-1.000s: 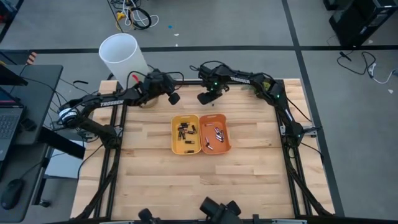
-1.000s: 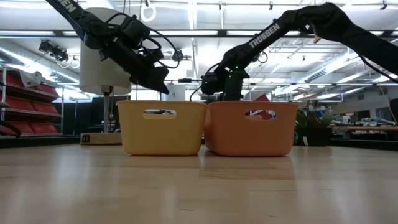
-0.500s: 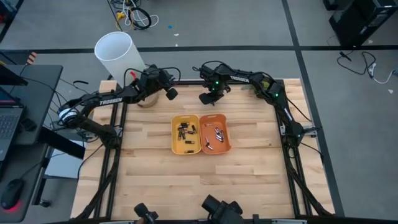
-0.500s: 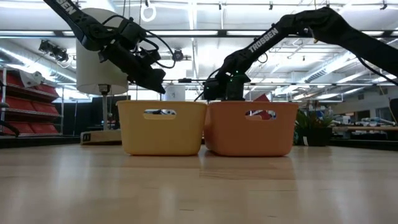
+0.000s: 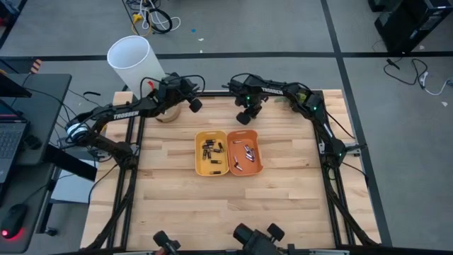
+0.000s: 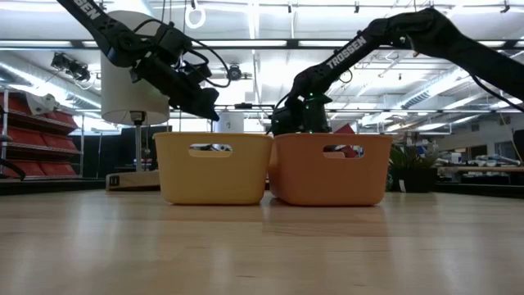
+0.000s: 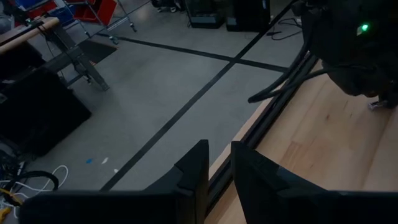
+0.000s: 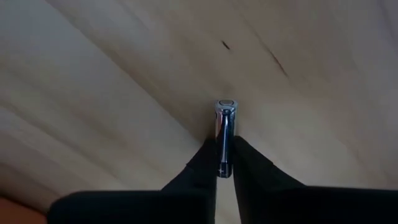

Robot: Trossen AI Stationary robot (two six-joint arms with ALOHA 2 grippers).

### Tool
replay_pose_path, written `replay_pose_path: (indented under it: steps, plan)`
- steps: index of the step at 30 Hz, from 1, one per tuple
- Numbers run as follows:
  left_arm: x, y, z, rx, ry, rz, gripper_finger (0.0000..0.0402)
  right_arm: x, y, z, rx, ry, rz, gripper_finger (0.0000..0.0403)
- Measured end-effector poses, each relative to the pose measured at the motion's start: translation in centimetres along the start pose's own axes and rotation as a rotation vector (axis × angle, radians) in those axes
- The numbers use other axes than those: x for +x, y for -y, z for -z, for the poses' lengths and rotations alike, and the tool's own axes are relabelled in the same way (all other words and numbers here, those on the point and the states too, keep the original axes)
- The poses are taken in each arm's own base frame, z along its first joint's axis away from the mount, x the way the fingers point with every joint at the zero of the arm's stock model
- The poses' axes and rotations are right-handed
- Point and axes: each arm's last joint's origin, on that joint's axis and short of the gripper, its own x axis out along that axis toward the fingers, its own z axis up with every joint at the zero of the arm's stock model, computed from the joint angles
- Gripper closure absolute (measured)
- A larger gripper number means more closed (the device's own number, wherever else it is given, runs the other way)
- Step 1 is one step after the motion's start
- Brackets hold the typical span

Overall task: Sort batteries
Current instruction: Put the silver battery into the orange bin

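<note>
Two small trays stand side by side mid-table: a yellow tray (image 5: 200, 167) with dark batteries (image 5: 210, 149) and an orange tray (image 5: 257, 168) with silvery batteries (image 5: 248, 151). My right gripper (image 5: 243, 117) hangs over the bare wood just beyond the orange tray's far edge, shut on one silvery battery (image 8: 224, 134). In the low view it shows behind the orange tray (image 6: 327, 176). My left gripper (image 5: 192, 105) is raised near the table's far left and holds nothing. A narrow gap shows between its fingers (image 7: 217, 163). My right gripper pinches the silvery battery between its two fingertips (image 8: 208, 155) by its dark-banded end. The battery lies along the fingers and its capped end (image 8: 226, 104) sticks out past them, toward the wood. The fingers point down from above. Whether the battery touches the table, I cannot tell.
A tall white cylinder (image 5: 134, 60) stands at the table's far left corner, close behind my left arm. Bare wood (image 5: 226, 205) lies on the near side of the trays. The black frame rail (image 7: 261, 118) runs along the table's far edge.
My left gripper rose slightly, then stayed still. My right gripper moved to the right.
</note>
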Motion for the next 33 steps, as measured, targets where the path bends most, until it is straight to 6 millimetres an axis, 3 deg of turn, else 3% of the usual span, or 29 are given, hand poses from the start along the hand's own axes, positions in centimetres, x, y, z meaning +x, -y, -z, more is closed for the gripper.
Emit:
replay_pose_path:
  steps: [7, 12, 18, 24, 27, 33]
  plan:
    - [0.1, 0.1, 0.2, -0.015, -0.014, 0.004, 0.0319, 0.6, 0.4, 0.3, -0.069, -0.015, 0.052, 0.0392]
    - [0.6, 0.3, 0.6, -0.086, -0.033, 0.009, 0.0319, -0.5, 0.7, 0.5, -0.074, 0.016, 0.046, 0.039]
    - [1.5, 0.7, 0.8, -0.139, -0.011, 0.009, 0.0319, -5.9, 1.7, 2.5, -0.044, 0.155, 0.088, 0.039]
    - [1.5, 1.1, 0.6, -0.18, 0.007, 0.019, 0.0319, -9.2, 2.1, 5.9, -0.025, 0.304, 0.124, 0.039]
    - [1.4, 1.5, 0.2, -0.106, 0.048, 0.025, 0.0319, -9.2, 1.3, 7.5, -0.089, 0.403, 0.123, 0.039]
    - [1.0, 3.2, -1.0, -0.018, 0.138, 0.061, 0.0319, -8.2, -2.7, 11.1, -0.198, 0.546, 0.066, 0.039]
